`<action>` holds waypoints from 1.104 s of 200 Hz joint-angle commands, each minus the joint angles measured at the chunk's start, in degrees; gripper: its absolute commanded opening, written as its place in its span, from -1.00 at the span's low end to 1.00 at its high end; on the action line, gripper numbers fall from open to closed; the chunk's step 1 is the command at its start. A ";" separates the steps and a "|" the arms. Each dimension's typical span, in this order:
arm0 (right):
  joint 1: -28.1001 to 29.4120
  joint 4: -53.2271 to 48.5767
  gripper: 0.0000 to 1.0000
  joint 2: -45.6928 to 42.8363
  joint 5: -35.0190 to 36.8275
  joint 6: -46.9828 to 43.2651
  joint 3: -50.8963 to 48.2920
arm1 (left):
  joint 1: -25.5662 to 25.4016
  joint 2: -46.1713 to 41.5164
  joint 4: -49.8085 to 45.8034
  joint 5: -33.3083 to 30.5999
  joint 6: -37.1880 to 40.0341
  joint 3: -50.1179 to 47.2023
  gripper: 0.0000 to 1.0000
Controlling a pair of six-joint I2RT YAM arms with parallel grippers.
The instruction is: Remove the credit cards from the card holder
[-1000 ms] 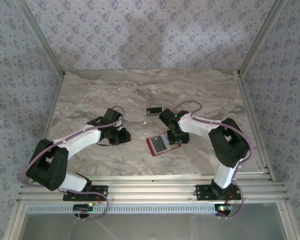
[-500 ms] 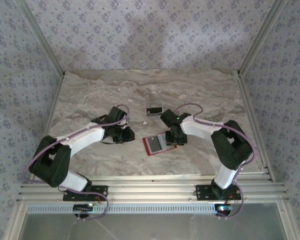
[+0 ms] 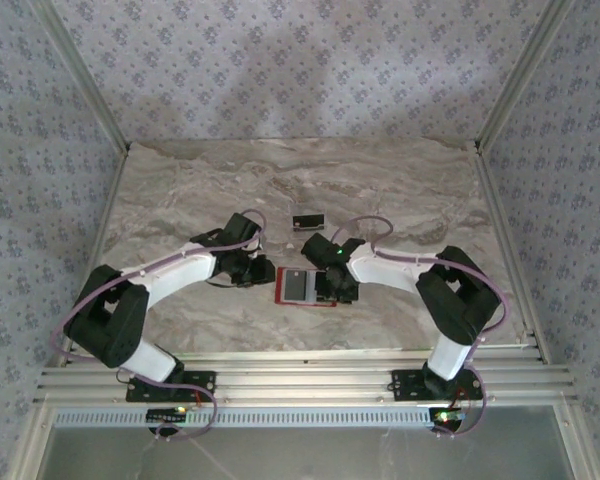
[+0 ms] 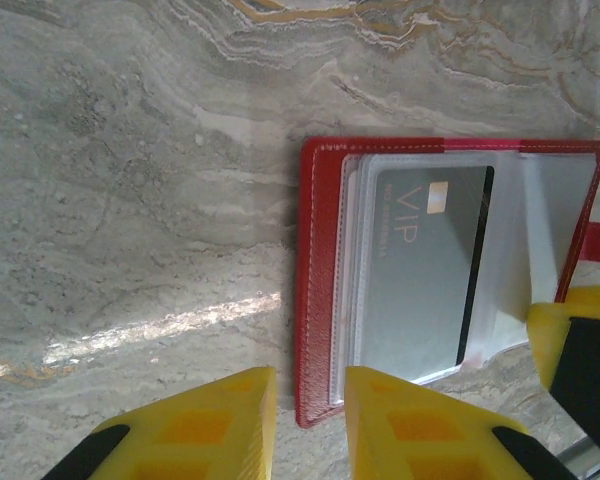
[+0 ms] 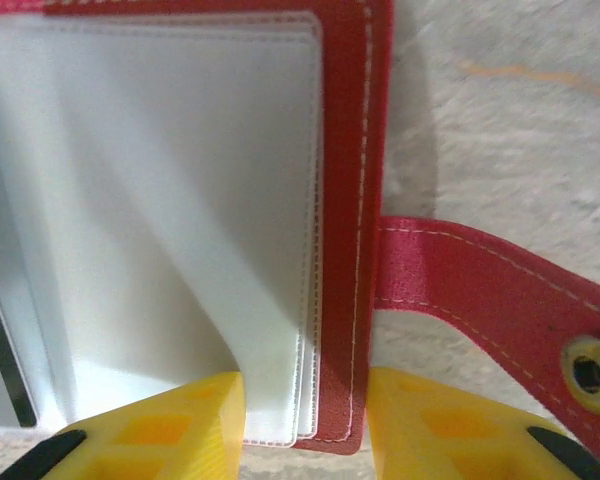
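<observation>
The red card holder (image 3: 281, 286) lies open on the marble table between my two grippers. A grey credit card (image 4: 420, 260) marked VIP, with a dark band along one side, sits inside its clear left pocket. My left gripper (image 4: 310, 388) is open a little, with the holder's red left edge (image 4: 318, 300) between the jaws and a gap on one side. My right gripper (image 5: 305, 400) is part open at the holder's right edge (image 5: 342, 300), red cover and pale pocket leaves between the jaws. The leaves lie flat there. The snap tab (image 5: 480, 300) sticks out to the right.
A small dark stand (image 3: 308, 221) sits on the table just behind the card holder. Metal rails (image 3: 300, 365) run along the near edge by the arm bases, and patterned walls close in the back and sides.
The right gripper has slid left with the card holder, which has turned square to the table edge. The left gripper has moved right, up to the holder's left edge.
</observation>
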 commanded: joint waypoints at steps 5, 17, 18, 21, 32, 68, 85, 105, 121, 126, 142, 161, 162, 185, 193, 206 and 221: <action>0.78 -0.28 -0.24 -0.59 1.99 3.20 -0.11 | -0.23 2.29 0.00 1.72 1.42 1.91 -0.50; 0.79 -0.76 -0.25 -0.66 2.46 3.02 0.21 | -0.32 3.31 0.00 1.95 1.68 2.71 -0.48; 0.75 -0.80 -0.25 -0.70 2.44 2.98 0.21 | -0.41 3.42 0.00 1.95 1.69 2.77 -0.48; 0.79 -0.85 -0.25 -0.74 2.32 2.94 0.19 | -0.43 3.57 -0.01 1.95 1.81 3.01 -0.47; 0.54 0.17 -0.25 -0.93 2.45 1.99 0.13 | -0.56 4.19 -0.18 1.95 2.02 3.71 -0.47; -0.18 3.82 -0.28 -0.05 1.82 -1.87 0.58 | -0.76 5.77 -0.09 1.78 2.17 5.08 -0.46; -0.55 4.17 -0.29 0.69 1.19 -3.28 1.17 | -1.11 6.35 -0.05 1.77 2.04 5.58 -0.46; -0.83 3.00 -0.30 1.02 0.92 -3.60 1.83 | -1.37 6.86 -0.52 1.22 1.88 5.98 -0.46; -0.82 0.35 -0.29 0.15 2.56 -3.56 2.32 | -1.47 6.91 -0.44 0.90 1.53 5.79 -0.46; -0.79 -0.36 -0.28 -0.19 2.89 -3.58 2.38 | -1.50 7.01 -0.32 0.75 1.43 5.68 -0.46; -0.90 -2.22 -0.28 -2.00 4.12 -3.38 2.74 | -1.64 7.57 -0.34 0.53 1.27 5.77 -0.47; -1.01 -3.21 -0.26 -3.80 4.31 -3.53 3.10 | -1.72 8.39 -0.35 0.78 1.25 6.22 -0.49; -0.99 -3.26 -0.26 -3.90 4.33 -3.55 3.15 | -1.72 8.46 -0.40 0.80 1.29 6.28 -0.49; -1.18 -2.51 -0.26 -5.10 2.82 -3.96 3.50 | -2.03 9.23 -1.19 0.39 1.35 7.08 -0.52; -1.27 -1.25 -0.26 -5.44 1.69 -4.15 3.42 | -2.00 9.39 -1.32 0.20 1.34 7.08 -0.53; -1.43 1.59 -0.26 -5.75 -0.49 -4.26 3.12 | -2.01 9.63 -1.49 -0.19 1.34 7.16 -0.53; -1.86 5.92 -0.28 -5.37 -4.13 -4.36 2.94 | -2.05 9.93 -1.53 -0.36 1.55 7.08 -0.54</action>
